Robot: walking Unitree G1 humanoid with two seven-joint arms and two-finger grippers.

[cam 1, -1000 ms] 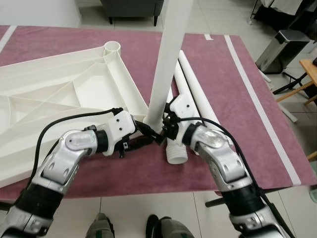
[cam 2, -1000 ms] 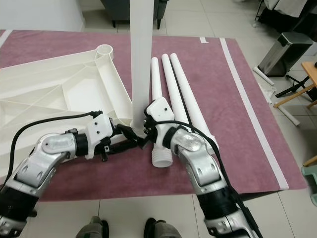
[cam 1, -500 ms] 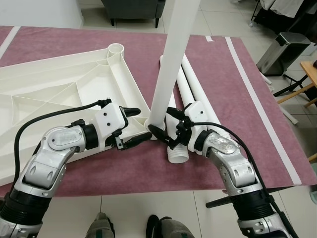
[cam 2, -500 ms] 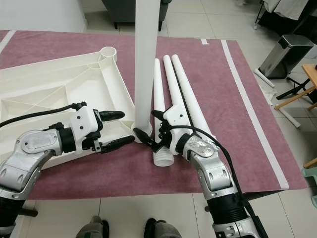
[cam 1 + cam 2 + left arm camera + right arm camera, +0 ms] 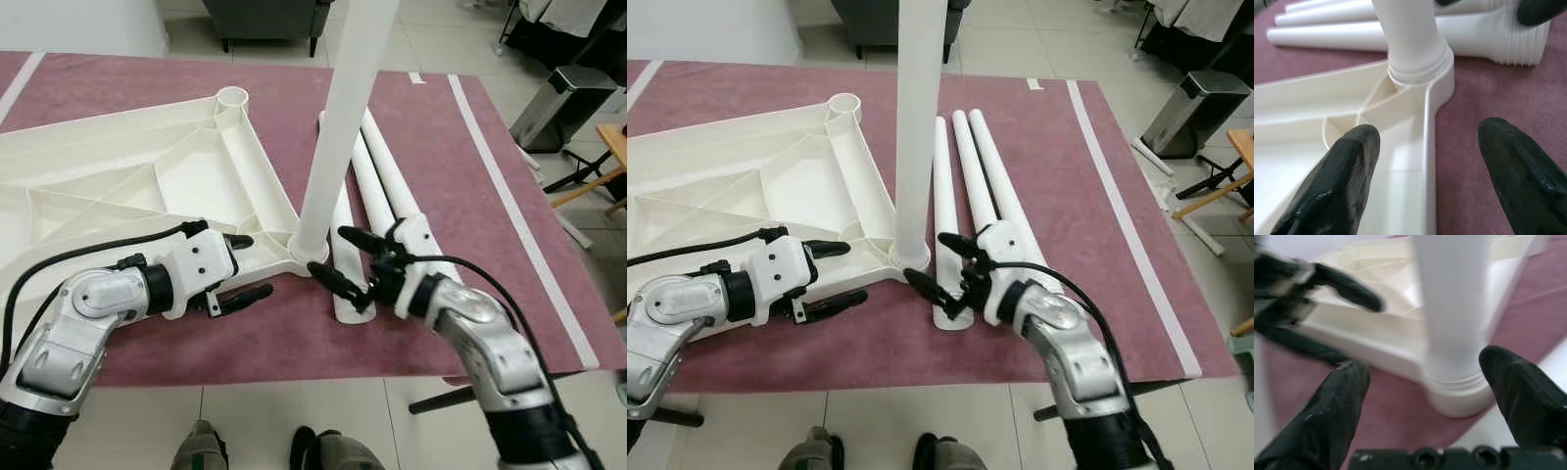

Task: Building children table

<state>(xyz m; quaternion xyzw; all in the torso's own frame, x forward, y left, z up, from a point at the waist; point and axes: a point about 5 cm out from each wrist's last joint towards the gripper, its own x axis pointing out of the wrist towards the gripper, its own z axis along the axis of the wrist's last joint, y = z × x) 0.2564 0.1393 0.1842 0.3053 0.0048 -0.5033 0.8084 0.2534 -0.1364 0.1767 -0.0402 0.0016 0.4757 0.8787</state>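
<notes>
One white leg [image 5: 338, 147] stands in a corner hole of the upside-down tabletop [image 5: 147, 181] on the cloth-covered table, three legs [image 5: 985, 186] lie beside it waiting, and the left gripper [image 5: 240, 266] and right gripper [image 5: 338, 257] hang spread wide, holding nothing.

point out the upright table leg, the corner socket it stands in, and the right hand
upright table leg [image 5: 914, 127], right eye view, middle of its shaft
corner socket [image 5: 909, 259], right eye view, the collar round the leg's foot
right hand [image 5: 940, 262], right eye view, midway between its two open fingertips

Home: tiled floor [image 5: 294, 411], cloth-covered table, armchair [image 5: 260, 15]
</notes>
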